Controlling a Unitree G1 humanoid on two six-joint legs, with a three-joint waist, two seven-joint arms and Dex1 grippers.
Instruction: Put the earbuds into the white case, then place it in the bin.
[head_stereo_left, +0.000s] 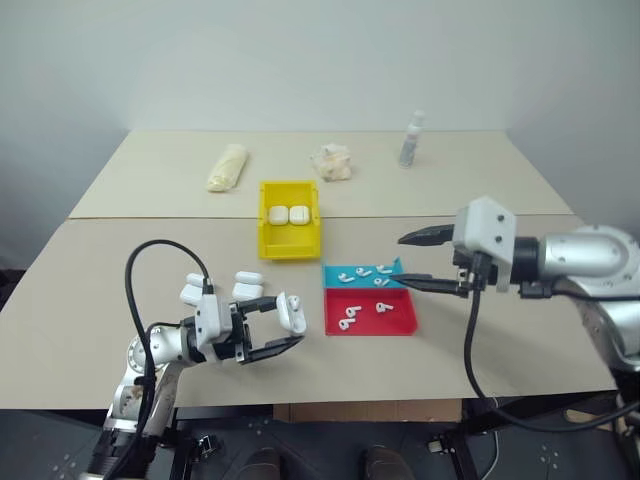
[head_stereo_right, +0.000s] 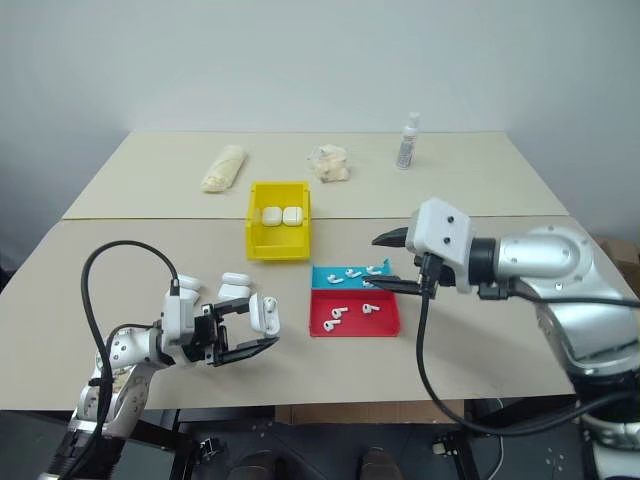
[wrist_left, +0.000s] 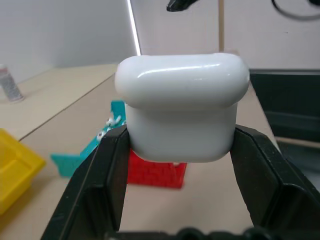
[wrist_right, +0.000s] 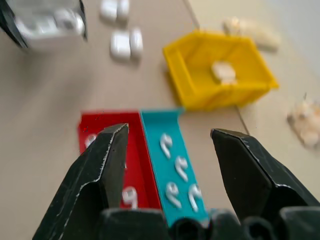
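The left gripper (head_stereo_left: 283, 329) is clamped on the glossy white rounded-rectangle plastic case (wrist_left: 182, 107), lid open, above the beige table (head_stereo_left: 480, 330). The right gripper (wrist_right: 170, 165), jaws apart, hovers over the earbud trays.

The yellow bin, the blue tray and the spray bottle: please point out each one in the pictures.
yellow bin (head_stereo_left: 268, 216): left eye view, on its left wall.
blue tray (head_stereo_left: 334, 272): left eye view, on its bare left end.
spray bottle (head_stereo_left: 409, 147): left eye view, on its clear body.

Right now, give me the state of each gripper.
Left gripper: shut on the white case.
Right gripper: open, holding nothing, above the blue tray.
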